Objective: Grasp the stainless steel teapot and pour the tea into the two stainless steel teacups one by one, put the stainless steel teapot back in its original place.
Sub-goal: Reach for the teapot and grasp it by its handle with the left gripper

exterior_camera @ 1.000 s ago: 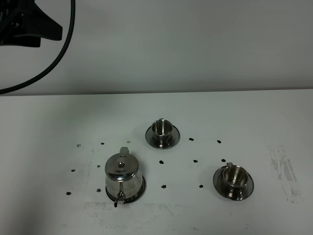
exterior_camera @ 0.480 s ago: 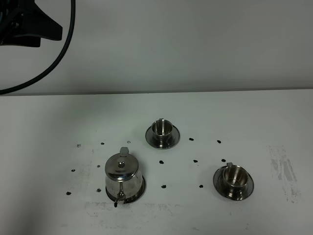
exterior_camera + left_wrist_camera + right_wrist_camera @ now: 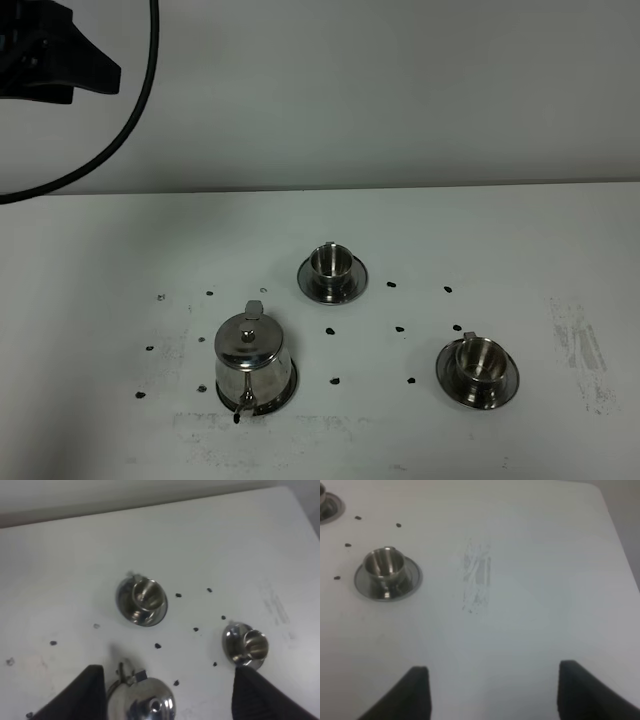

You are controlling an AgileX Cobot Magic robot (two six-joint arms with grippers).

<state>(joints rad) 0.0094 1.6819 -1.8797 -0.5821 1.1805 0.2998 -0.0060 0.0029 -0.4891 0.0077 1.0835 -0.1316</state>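
Steel teapot [image 3: 252,355] sits unmoved on its saucer [image 3: 288,388] at the surface's [image 3: 500,250] left, cups [image 3: 332,262] likewise. Only the left arm [image 3: 55,60] overhead has shifted slightly. Left jaws gape wide above the teapot, right jaws wide too. Grasp not begun.

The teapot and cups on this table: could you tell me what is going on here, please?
Nothing is held yet. The teapot stands on its saucer; the rear teacup and the front-right teacup sit apart from it. The left pincer hangs open high above the teapot, touching nothing. The right pincer is open over the table beside the front-right teacup. No pouring has begun.
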